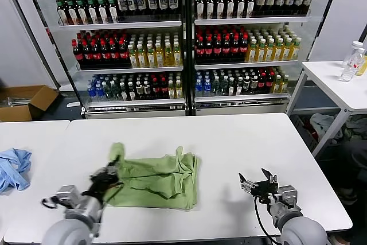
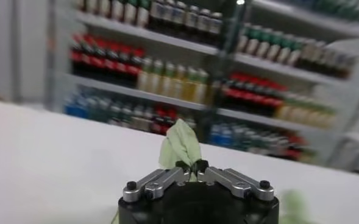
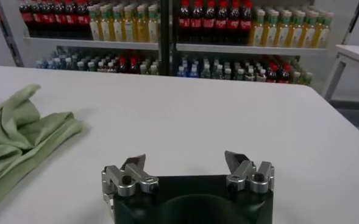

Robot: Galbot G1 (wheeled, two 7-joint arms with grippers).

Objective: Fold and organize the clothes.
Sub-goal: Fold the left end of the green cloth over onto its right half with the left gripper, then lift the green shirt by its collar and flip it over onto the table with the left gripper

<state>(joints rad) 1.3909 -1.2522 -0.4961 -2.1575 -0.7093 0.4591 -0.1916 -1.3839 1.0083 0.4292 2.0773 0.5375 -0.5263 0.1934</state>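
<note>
The light green T-shirt [image 1: 160, 177] lies partly folded on the white table [image 1: 229, 142], left of centre; no print shows. My left gripper [image 1: 109, 173] is at the shirt's left edge, shut on a pinch of the green fabric [image 2: 180, 145], which stands up above the closed fingertips in the left wrist view. My right gripper [image 1: 257, 179] is open and empty, low over bare table to the right of the shirt. In the right wrist view the shirt [image 3: 21, 137] lies off to one side, apart from the spread fingers [image 3: 133, 163].
A light blue cloth [image 1: 14, 167] lies on the adjoining table at the far left. Shelves of bottles [image 1: 183, 38] stand behind the table. A small white side table [image 1: 338, 81] with a bottle is at the right. A cardboard box [image 1: 26, 101] sits on the floor at the left.
</note>
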